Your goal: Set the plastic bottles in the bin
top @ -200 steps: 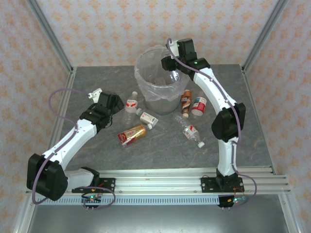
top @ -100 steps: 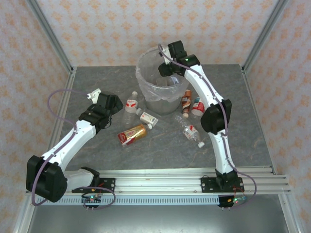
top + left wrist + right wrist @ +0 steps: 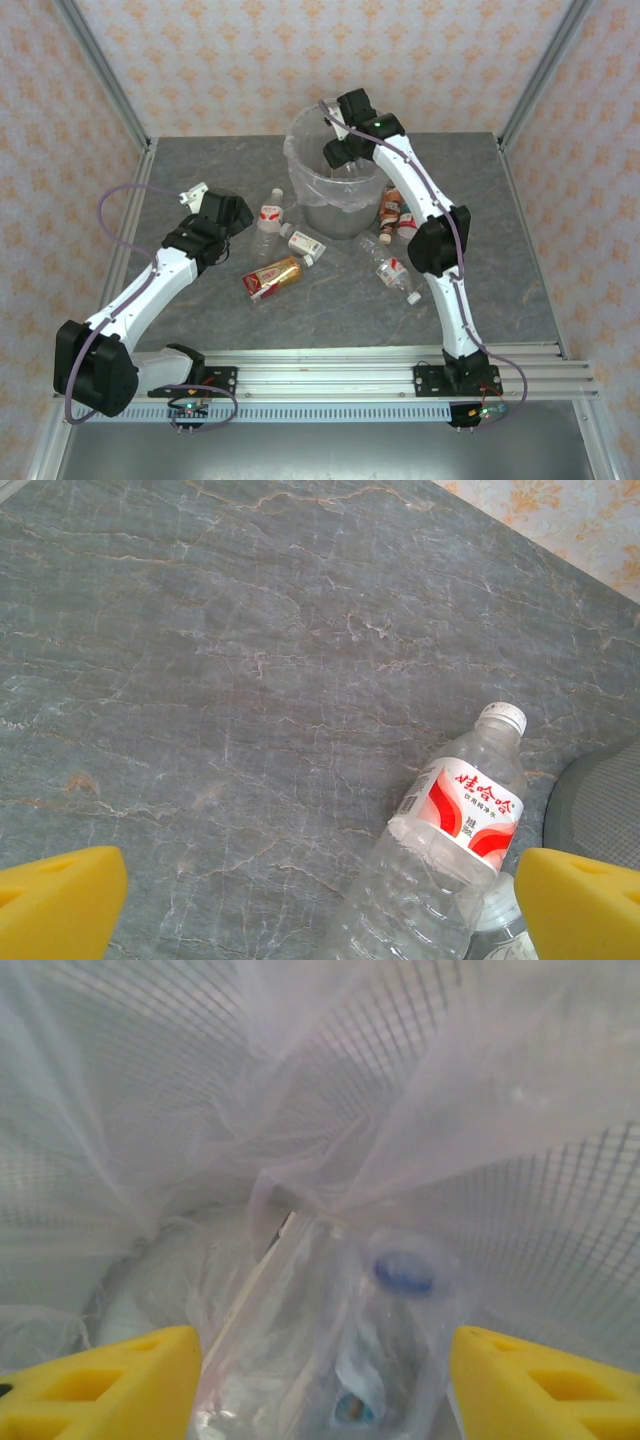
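Task partly done. Right end effector (image 3: 325, 1365) down inside bin (image 3: 325, 215) at far middle of table (image 3: 520, 290), fingers apart, nothing clamped. One clear bottle (image 3: 390, 1330) lying in liner (image 3: 300, 1080) below. Left end effector (image 3: 320, 880) spread wide, empty, over red-labelled bottle (image 3: 450, 830) beside bin. Left to do: that one, amber bottle (image 3: 272, 277), several more around bin.

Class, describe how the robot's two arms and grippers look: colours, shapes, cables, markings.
The left arm and right arm are white links joined by black housings, each trailed by a lilac cable. A green light glows near the right wrist. The left gripper and right gripper have yellow wedge-shaped fingers.
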Controlling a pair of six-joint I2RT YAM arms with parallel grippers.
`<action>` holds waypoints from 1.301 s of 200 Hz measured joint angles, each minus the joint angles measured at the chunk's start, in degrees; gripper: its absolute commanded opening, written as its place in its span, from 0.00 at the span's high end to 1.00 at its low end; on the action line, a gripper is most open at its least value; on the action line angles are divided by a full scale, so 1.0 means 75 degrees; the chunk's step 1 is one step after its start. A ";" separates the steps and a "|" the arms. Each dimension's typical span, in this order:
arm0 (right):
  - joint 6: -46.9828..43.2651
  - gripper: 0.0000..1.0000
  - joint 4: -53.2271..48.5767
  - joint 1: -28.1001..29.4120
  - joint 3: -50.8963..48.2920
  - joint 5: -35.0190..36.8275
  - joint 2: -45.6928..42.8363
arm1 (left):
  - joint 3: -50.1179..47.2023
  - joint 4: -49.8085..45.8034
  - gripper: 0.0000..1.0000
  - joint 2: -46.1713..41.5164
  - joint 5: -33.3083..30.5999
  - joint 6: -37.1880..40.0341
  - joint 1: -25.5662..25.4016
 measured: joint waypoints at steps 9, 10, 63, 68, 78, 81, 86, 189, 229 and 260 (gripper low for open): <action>-0.0012 0.28 -0.0012 0.0017 0.0061 0.0009 -0.0003 | -0.0003 0.0000 0.00 0.0015 0.0000 0.0000 0.0000; -0.0009 0.28 -0.0012 0.0023 0.0067 0.0009 -0.0003 | 0.0000 0.0003 0.00 0.0020 0.0000 0.0000 0.0000; 0.0087 0.24 -0.0111 0.0026 0.0073 -0.0061 -0.0015 | -0.0003 0.0000 0.00 0.0146 0.0003 0.0003 0.0000; 0.0102 0.24 -0.0111 0.0026 0.0073 -0.0073 -0.0017 | 0.0000 -0.0003 0.00 0.0152 0.0003 0.0003 0.0000; 0.0143 0.23 -0.0114 0.0026 0.0073 -0.0099 -0.0029 | -0.0003 -0.0003 0.00 0.0163 0.0003 0.0006 0.0000; 0.0152 0.23 -0.0114 0.0026 0.0073 -0.0099 -0.0041 | 0.0000 -0.0003 0.00 0.0163 0.0003 0.0003 0.0000; 0.0181 0.22 -0.0119 0.0026 0.0073 -0.0114 -0.0055 | -0.0003 -0.0003 0.00 0.0166 0.0003 0.0006 0.0000; 0.0968 0.13 -0.0125 0.0026 0.0073 -0.0420 -0.0991 | -0.0003 -0.0012 0.00 0.0338 0.0323 0.0405 0.0000; 0.1323 0.04 -0.0064 0.0026 0.0073 -0.0481 -0.1411 | -0.0149 -0.0169 0.00 0.0323 0.0880 0.0796 0.0000; 0.1358 0.01 -0.0085 0.0026 0.0067 -0.0446 -0.1722 | -0.0965 -0.0172 0.00 -0.0044 0.1714 0.1008 -0.0006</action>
